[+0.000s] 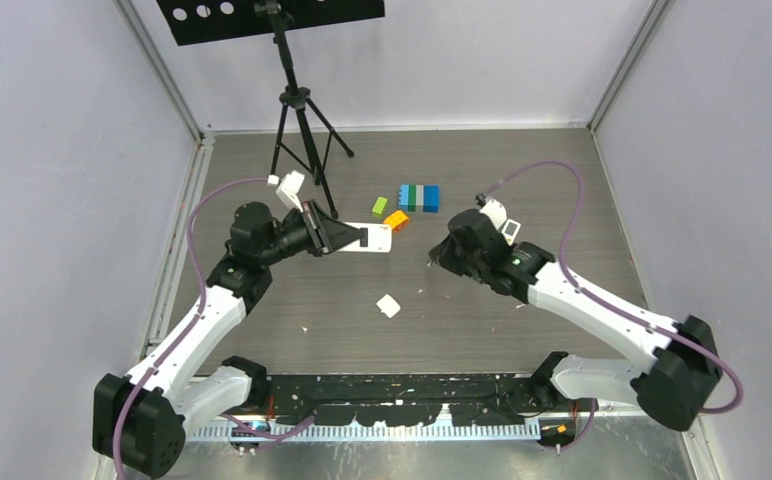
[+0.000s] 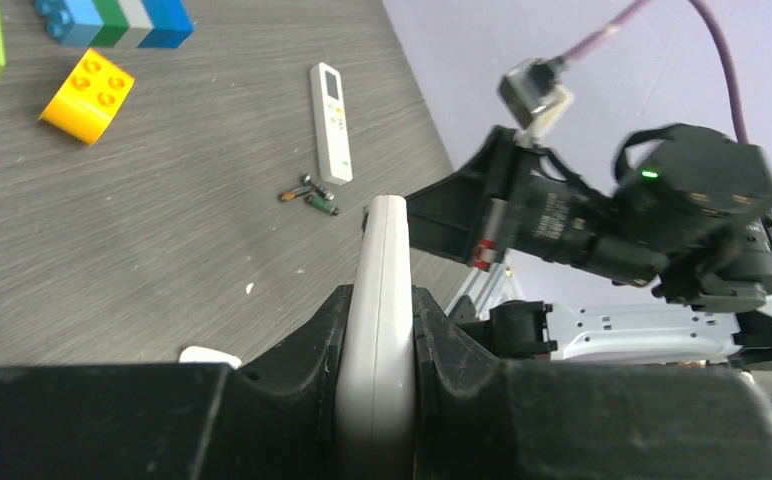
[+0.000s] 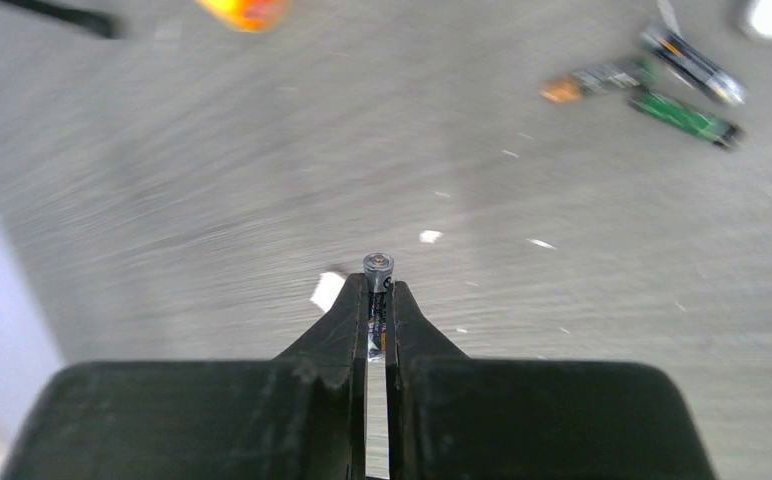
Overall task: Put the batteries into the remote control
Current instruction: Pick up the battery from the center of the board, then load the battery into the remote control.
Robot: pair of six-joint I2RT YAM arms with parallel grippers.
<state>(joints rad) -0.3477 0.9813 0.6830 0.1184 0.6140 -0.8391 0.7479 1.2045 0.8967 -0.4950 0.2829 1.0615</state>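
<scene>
- Right gripper [image 3: 378, 290] clamped on one battery [image 3: 378, 266], which runs along the fingers with its cap poking just past their tips.
- Left gripper [image 2: 380, 300] pinches the remote control [image 2: 382, 235] edge-on; the body sticks out ahead of the jaws.
- Loose batteries [image 3: 662, 90] lie on the table [image 3: 212, 180], ahead and right of the right gripper, close together.
- Risk: the narrow pinch lets the battery pivot or slip when pressed home.
- Risk: the edge-held remote may twist under that push. Compartment not visible.

The left arm [image 1: 192, 330] and right arm [image 1: 602, 305], at the ends of the black base bar [image 1: 402, 385], are white with black joints and purple cables [image 2: 607, 30]. The left gripper [image 2: 380, 310] and right gripper [image 3: 378, 295] are black.
</scene>
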